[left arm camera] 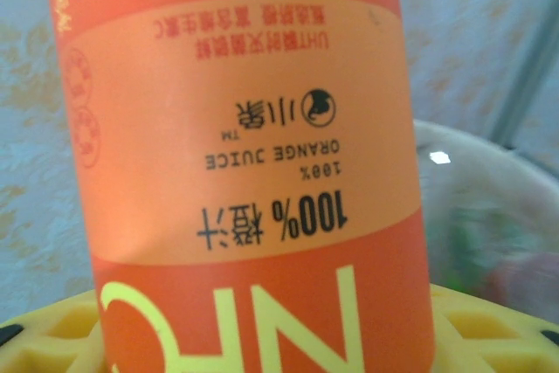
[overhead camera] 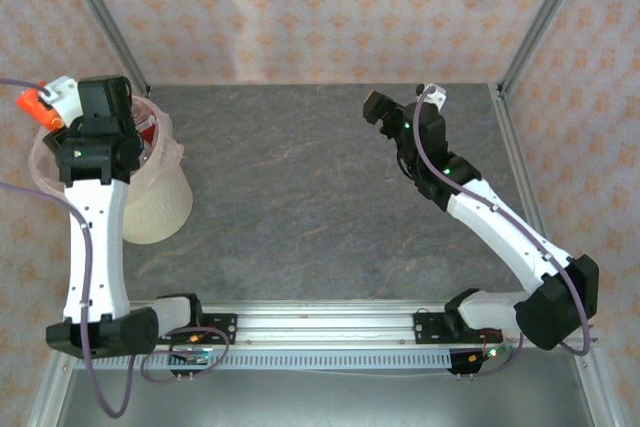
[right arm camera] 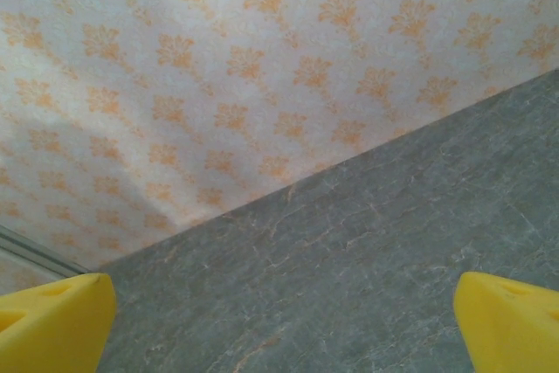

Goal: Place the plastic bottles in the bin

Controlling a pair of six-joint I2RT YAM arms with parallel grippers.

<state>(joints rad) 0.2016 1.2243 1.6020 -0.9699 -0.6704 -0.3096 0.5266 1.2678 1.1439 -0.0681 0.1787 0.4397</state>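
An orange-labelled plastic bottle [left arm camera: 253, 155] reading "orange juice" sits between my left gripper's [left arm camera: 271, 338] yellow fingers [left arm camera: 52, 334], which are shut on it. From above, that bottle [overhead camera: 35, 104] pokes out past the far-left rim of the bin [overhead camera: 155, 202], and the left gripper [overhead camera: 58, 109] hangs over the bin's mouth. The beige bin has a pinkish bag folded over its rim [left arm camera: 489, 172]; blurred green and reddish shapes lie inside. My right gripper [overhead camera: 380, 109] is raised above the back right of the table, open, its yellow fingertips [right arm camera: 52, 321] wide apart with nothing between them.
The dark grey stone-look table [overhead camera: 320, 197] is walled by patterned panels [overhead camera: 320, 7] and metal frame posts [overhead camera: 545, 17] at the back corners. The bin stands at the left edge beside the left arm. The arms' rail [overhead camera: 320, 327] runs along the near edge.
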